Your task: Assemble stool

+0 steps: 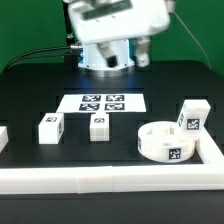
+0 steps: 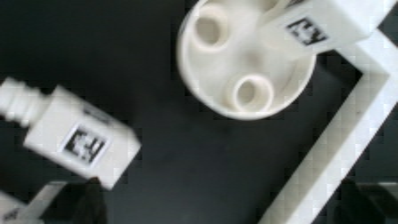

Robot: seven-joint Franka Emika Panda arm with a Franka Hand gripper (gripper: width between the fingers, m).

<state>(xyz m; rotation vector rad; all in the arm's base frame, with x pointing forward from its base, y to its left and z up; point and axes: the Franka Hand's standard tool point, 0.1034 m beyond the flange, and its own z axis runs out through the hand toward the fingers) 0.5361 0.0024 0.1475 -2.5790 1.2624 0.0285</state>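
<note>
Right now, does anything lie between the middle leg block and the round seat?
Nothing visible does. Only bare table lies between the middle leg block and the seat; another leg block stands in the seat.

Motion blur smears the leg block (image 2: 71, 128) in the wrist view, and the seat (image 2: 270, 55) is cropped.

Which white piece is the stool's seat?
Follow the long white border rail along the near edge of the black table to its corner on the exterior view's right. Just inside that corner sits the short round white plastic seat, with a small white rectangular leg block standing in it. It is the only ring-shaped piece; the others are boxy blocks.
</note>
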